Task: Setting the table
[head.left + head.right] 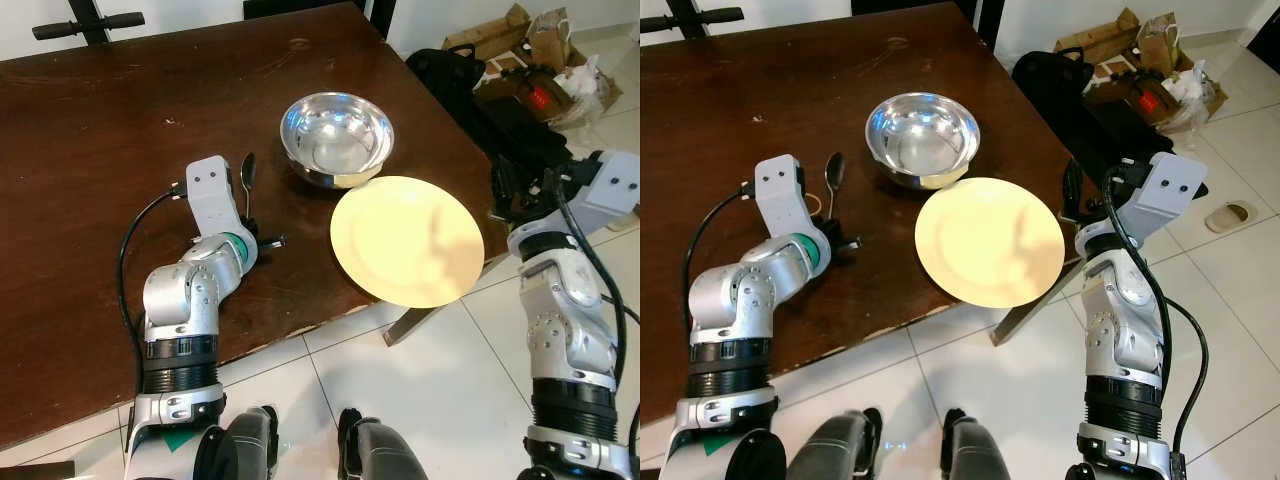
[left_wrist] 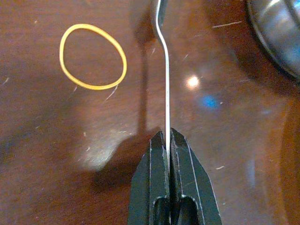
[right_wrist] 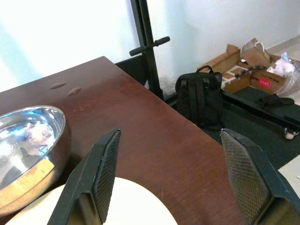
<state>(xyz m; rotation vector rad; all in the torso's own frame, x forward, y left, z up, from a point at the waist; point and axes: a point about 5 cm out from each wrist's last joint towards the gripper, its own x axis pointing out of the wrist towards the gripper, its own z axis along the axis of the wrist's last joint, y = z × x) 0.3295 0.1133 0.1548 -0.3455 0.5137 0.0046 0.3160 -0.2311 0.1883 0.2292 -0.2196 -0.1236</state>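
Note:
A metal spoon (image 1: 248, 178) is held just above the dark wooden table (image 1: 110, 130), left of a steel bowl (image 1: 336, 138). My left gripper (image 2: 168, 140) is shut on the spoon's thin handle (image 2: 167, 89), low over the wood. A pale yellow plate (image 1: 407, 239) sits at the table's near right corner, its rim touching the bowl and overhanging the edge. My right gripper (image 3: 171, 173) hangs open beside that corner, just right of the plate (image 3: 122, 204), with nothing between its fingers (image 3: 105, 171).
A yellow rubber band (image 2: 93, 56) lies on the table next to the spoon. A black backpack (image 1: 470, 85), cardboard boxes and bags (image 1: 545, 50) crowd the tiled floor to the right. A black chair frame (image 1: 88, 24) stands behind the table.

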